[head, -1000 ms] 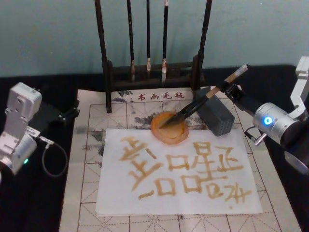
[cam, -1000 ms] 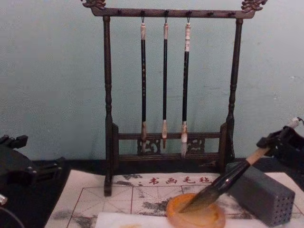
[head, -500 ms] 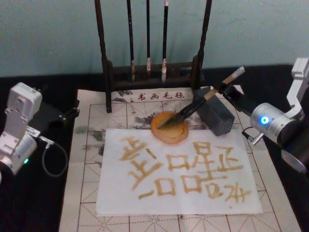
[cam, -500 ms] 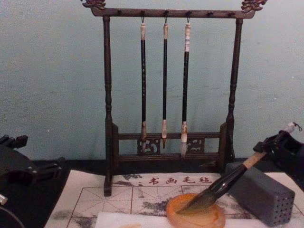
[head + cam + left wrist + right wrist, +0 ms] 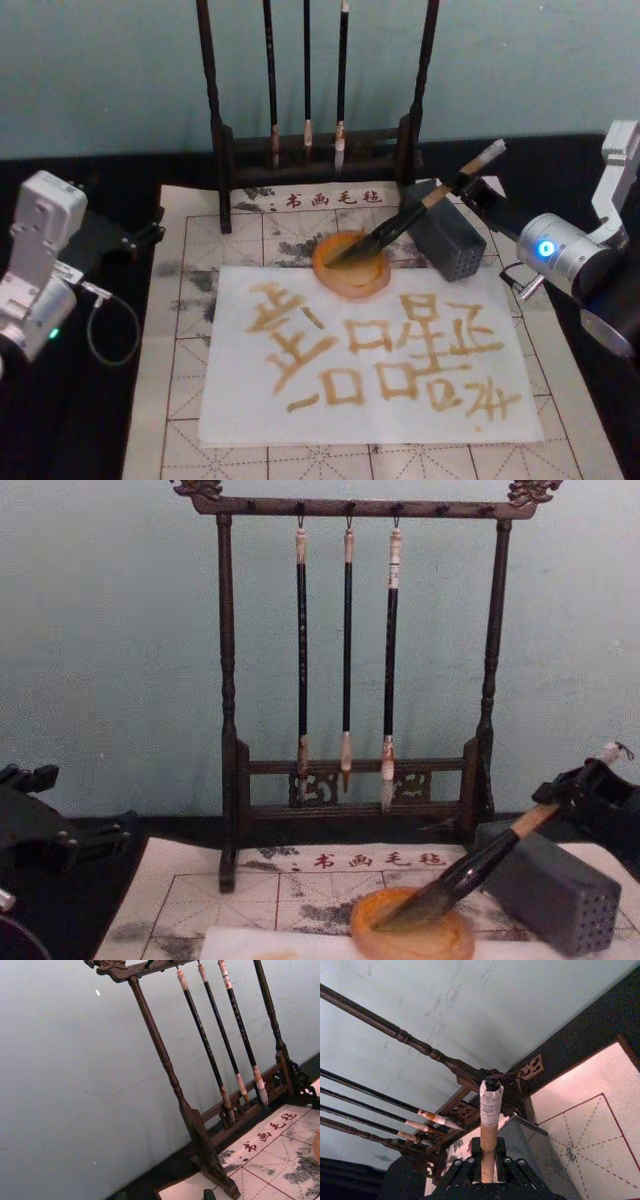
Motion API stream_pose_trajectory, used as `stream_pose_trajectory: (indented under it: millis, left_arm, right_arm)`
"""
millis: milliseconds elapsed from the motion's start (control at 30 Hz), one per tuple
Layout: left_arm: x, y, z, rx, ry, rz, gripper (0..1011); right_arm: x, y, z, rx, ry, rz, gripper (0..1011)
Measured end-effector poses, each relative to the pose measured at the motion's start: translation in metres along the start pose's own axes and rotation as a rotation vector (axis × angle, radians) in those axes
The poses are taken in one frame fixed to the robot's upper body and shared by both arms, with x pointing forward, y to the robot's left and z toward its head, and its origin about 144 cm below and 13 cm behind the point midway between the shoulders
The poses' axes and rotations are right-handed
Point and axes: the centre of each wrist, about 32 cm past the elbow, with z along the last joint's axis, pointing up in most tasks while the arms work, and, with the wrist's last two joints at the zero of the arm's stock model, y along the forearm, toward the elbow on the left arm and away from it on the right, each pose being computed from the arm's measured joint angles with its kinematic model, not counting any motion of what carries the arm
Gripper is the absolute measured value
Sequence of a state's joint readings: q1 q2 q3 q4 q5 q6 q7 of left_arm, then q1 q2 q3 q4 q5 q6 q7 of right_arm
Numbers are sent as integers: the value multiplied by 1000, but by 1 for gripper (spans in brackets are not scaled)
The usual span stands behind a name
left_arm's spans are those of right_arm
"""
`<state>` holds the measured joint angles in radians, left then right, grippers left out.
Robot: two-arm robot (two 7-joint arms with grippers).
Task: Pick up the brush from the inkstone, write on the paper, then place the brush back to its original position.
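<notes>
Right gripper (image 5: 460,188) is clamped tight on the upper handle of the brush (image 5: 400,222), bristles down in the amber inkstone (image 5: 350,293), shaft slanting over the grey block (image 5: 452,245). Left gripper (image 5: 115,238) is parked off to the left. My worry: if it backs off before the jaws fully open, it drags the tip out, tips the dish, or the brush rolls off the block onto the written paper (image 5: 300,405).
</notes>
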<state>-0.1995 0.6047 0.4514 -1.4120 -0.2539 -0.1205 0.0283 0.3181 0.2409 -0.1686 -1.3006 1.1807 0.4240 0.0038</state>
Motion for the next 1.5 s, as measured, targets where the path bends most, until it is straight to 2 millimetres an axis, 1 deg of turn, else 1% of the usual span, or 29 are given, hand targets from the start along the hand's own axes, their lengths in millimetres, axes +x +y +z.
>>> stream_pose_trajectory:
  millis: [233,300,433,500,567,633,667,700,733,767,800,833,867,900,967,1033,1100,1133,1167,1200,1500]
  left_arm:
    - [0,0,0,0,0,0,1001]
    - [0,0,0,0,0,0,1001]
    - [0,0,0,0,0,0,1001]
    - [0,0,0,0,0,0,1001]
    - [0,0,0,0,0,0,1001]
    - [0,0,0,0,0,0,1001]
    - [0,0,0,0,0,0,1001]
    - [0,0,0,0,0,0,1001]
    - [0,0,0,0,0,0,1001]
    - [0,0,0,0,0,0,1001]
    - [0,0,0,0,0,0,1001]
    - [0,0,0,0,0,0,1001]
    - [0,0,0,0,0,0,1001]
    - [0,0,0,0,0,0,1001]
    - [0,0,0,0,0,0,1001]
    - [0,0,0,0,0,0,1001]
    - [0,0,0,0,0,0,1001]
    - [0,0,0,0,0,0,1001]
    - [0,0,0,0,0,0,1001]
    - [0,0,0,0,0,0,1001]
    - [0,0,0,0,0,0,1001]
  right_arm:
    - [0,0,0,0,1,1,177]
    - [0,0,1,1,0,1,202]
    - [0,0,1,0,1,2,330]
    - [0,0,0,0,1,2,369]
    - [0,0,0,0,1,2,471]
    - [0,0,0,0,1,2,512]
    - [0,0,0,0,1,2,572]
    - [0,0,0,0,1,2,572]
    - [0,0,0,0,1,2,613]
    - [0,0,0,0,1,3,628]
    - [0,0,0,0,1,3,673]
    - [0,0,0,0,1,3,686]
    - [0,0,0,0,1,3,731]
    - [0,0,0,0,1,3,741]
    - [0,0,0,-1,1,3,822]
    - [0,0,0,-1,0,3,872]
    - [0,0,0,-1,0,3,943]
    - [0,0,0,-1,0,3,943]
    - [0,0,0,-1,0,3,985]
    - [0,0,0,-1,0,3,1000]
    - [0,0,0,-1,0,3,1000]
